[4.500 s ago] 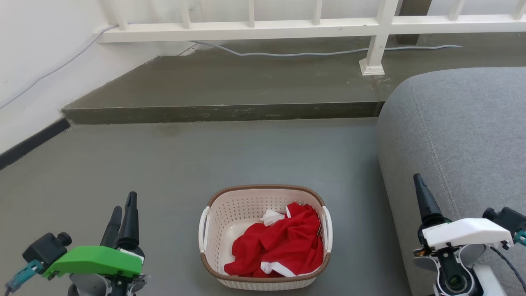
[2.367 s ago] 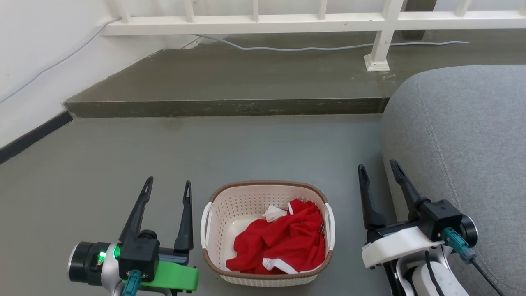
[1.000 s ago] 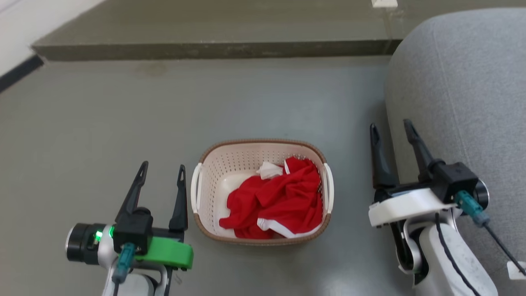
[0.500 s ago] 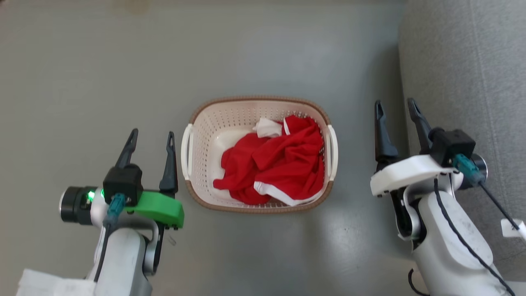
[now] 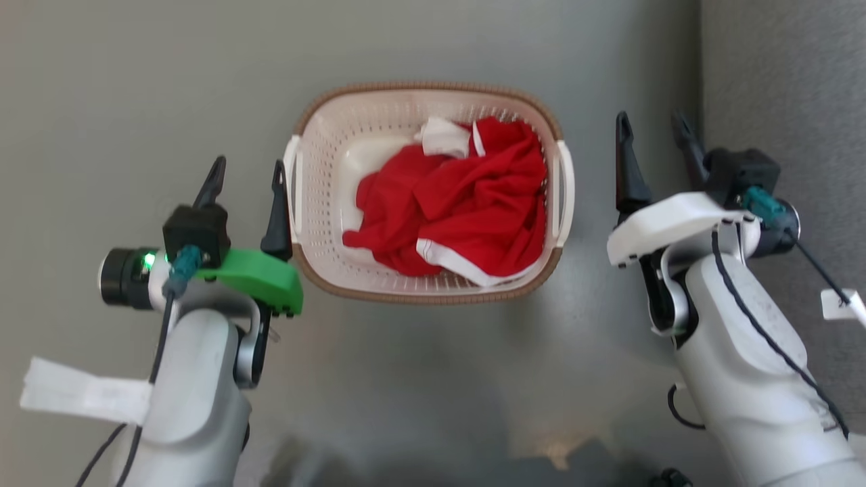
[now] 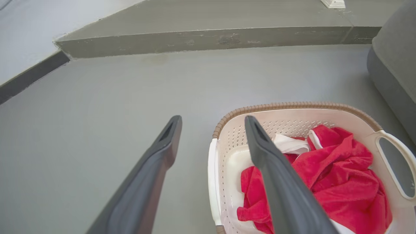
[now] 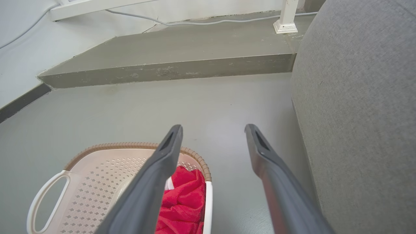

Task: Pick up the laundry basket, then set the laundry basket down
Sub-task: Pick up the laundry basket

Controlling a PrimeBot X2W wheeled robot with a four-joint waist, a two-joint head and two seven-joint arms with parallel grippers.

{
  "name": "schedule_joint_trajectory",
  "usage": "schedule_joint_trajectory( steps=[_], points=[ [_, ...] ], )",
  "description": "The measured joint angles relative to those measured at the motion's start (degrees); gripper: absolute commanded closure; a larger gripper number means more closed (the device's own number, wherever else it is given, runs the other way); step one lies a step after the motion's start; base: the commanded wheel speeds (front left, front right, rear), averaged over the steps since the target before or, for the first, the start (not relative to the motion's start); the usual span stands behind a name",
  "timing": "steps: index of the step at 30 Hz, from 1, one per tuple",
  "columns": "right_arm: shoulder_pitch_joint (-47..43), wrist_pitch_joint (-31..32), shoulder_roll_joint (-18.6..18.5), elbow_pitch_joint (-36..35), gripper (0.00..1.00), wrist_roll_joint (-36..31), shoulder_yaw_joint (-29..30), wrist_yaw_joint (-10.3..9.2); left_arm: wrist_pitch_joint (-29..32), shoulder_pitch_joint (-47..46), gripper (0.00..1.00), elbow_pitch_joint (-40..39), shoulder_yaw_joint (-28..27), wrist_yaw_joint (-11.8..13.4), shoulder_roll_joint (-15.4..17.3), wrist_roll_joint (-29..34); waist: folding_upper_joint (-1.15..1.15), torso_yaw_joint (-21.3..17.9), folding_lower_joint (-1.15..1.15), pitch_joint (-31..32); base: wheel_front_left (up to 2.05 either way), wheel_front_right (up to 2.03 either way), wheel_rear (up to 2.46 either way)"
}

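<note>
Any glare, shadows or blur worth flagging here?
Head view: soft sheen on the floor below the laundry basket, dark shadow at the bottom edge. Left wrist view: left gripper soft near the lens, basket sharp. Right wrist view: right gripper likewise soft.

A smooth grey floor (image 5: 135,67) runs back to a low, scuffed concrete step (image 7: 169,70). On the right bulks a grey fabric sofa (image 7: 357,97). Far left, a white wall (image 7: 19,61) meets the floor at a dark skirting (image 6: 29,78). Up on the step stands a white railing post (image 7: 286,19), with a pale cable (image 7: 195,22) trailing past it.
</note>
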State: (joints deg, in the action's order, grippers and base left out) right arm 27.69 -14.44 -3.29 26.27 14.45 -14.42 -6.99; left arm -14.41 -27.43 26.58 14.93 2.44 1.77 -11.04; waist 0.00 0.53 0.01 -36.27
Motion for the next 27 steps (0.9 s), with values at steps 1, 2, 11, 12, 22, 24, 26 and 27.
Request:
schedule_joint_trajectory(
  steps=[1, 2, 11, 12, 22, 24, 26, 27],
  points=[
    [0.7, 0.0, -0.1, 0.5, 0.0, 0.2, -0.2, 0.0, 0.0, -0.8, 0.0, 0.8, 0.2, 0.0, -0.1, -0.6, 0.0, 0.0, -0.01, -0.8, 0.0, 0.0, 0.0],
    [1.4, 0.0, -0.1, 1.1, 0.0, 0.3, -0.5, 0.0, 0.0, -1.6, 0.0, 1.5, 0.2, 0.0, -0.1, -1.1, 0.0, 0.0, 0.0, -1.6, 0.0, 0.0, 0.0],
    [7.3, 0.0, -0.2, 3.9, 0.0, 2.4, -2.9, 0.0, 0.3, -8.8, 0.0, 7.5, 2.0, 0.0, -0.3, -1.6, 0.0, 0.1, 0.0, -9.0, 0.0, 0.0, 0.0],
    [8.0, 0.0, -0.2, 4.2, 0.0, 2.5, -3.2, 0.0, 0.3, -9.7, 0.0, 8.1, 2.0, 0.0, -0.3, -1.7, 0.0, 0.1, 0.0, -9.8, 0.0, 0.0, 0.0],
    [12.5, 0.0, -0.3, 7.2, 0.0, 3.4, -5.4, 0.41, 0.2, -14.3, 0.0, 14.3, 3.1, 0.0, -0.5, -2.7, 0.0, 0.6, -0.01, -16.3, 0.0, 0.0, 0.0],
    [13.0, 0.0, -0.3, 7.8, 0.0, 3.9, -5.7, 0.41, 0.2, -15.3, 0.0, 15.4, 3.5, 0.0, -0.5, -2.8, 0.0, 0.7, -0.01, -17.1, 0.0, 0.0, 0.0],
    [13.2, 0.0, -0.4, 8.4, 0.0, 4.4, -6.0, 0.41, 0.2, -15.9, 0.0, 16.2, 3.7, 0.0, -0.5, -2.9, 0.0, 0.9, -0.01, -17.6, 0.0, 0.0, 0.0],
    [13.2, -0.1, -0.3, 9.1, 0.0, 4.7, -6.2, 0.41, 0.2, -16.2, 0.0, 16.7, 3.8, -0.1, -0.5, -2.9, 0.0, 0.9, -0.01, -17.8, 0.0, 0.0, 0.0]
  ],
)
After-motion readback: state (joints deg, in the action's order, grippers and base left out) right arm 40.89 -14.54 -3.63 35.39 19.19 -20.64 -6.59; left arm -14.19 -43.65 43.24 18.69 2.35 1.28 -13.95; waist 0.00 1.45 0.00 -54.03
